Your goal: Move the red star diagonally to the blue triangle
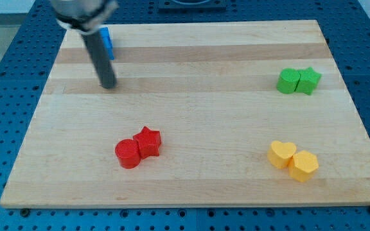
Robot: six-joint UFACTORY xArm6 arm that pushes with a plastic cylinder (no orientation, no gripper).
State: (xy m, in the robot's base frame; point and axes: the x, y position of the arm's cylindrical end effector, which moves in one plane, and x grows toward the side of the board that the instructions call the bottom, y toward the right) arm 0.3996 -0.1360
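The red star (149, 141) lies on the wooden board (198, 109) at lower centre-left, touching a red cylinder (128, 154) on its left. A blue block (108, 43), partly hidden behind the rod, sits near the board's top-left corner; its shape cannot be made out. My tip (109, 84) rests on the board just below the blue block, well above and left of the red star.
A green cylinder (288, 81) and a green star-like block (309, 80) touch at the upper right. A yellow heart (281, 154) and a yellow hexagon (304, 165) touch at the lower right. Blue pegboard surrounds the board.
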